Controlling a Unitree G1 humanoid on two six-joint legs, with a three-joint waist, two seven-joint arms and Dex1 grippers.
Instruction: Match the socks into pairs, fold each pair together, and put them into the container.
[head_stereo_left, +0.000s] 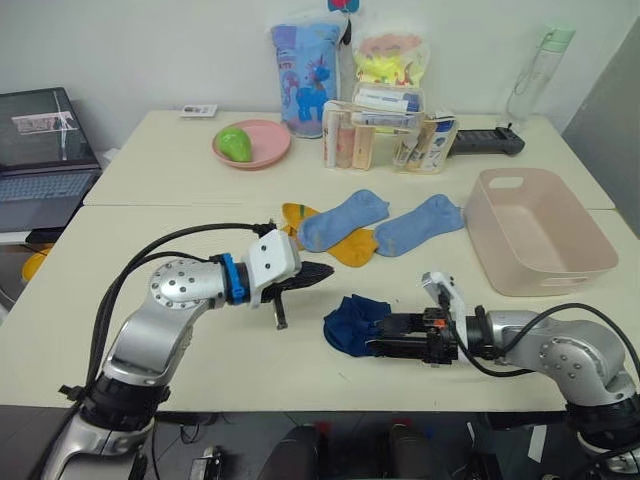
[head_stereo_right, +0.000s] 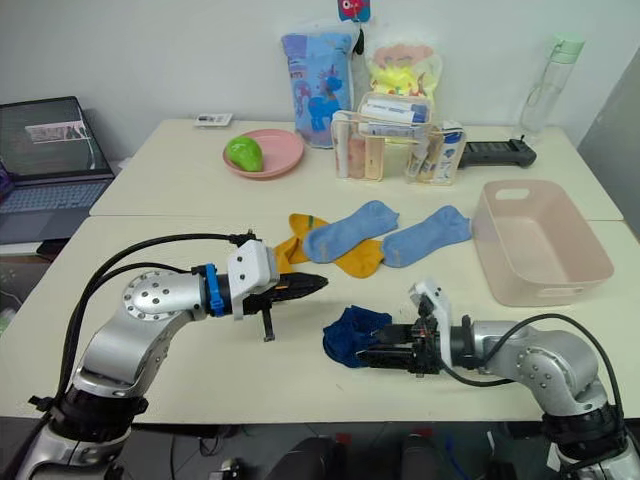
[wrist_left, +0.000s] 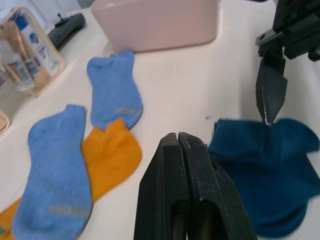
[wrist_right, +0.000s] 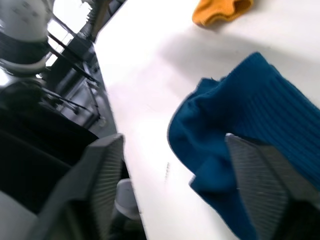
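Navy socks (head_stereo_left: 352, 325) lie bunched on the desk (head_stereo_left: 150, 320) at the right claw's (head_stereo_left: 378, 338) 9 o'clock, its fingers apart around their edge, the left claw (head_stereo_left: 318, 272) pressed together nearby; a shallow pinch could lift one sock only.

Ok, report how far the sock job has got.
Done: nothing; the tub holds no socks. In hand: the navy socks lie bunched together, the open right gripper at them, the shut left gripper just above. Left: the light blue socks and yellow socks still lie loose, overlapping.
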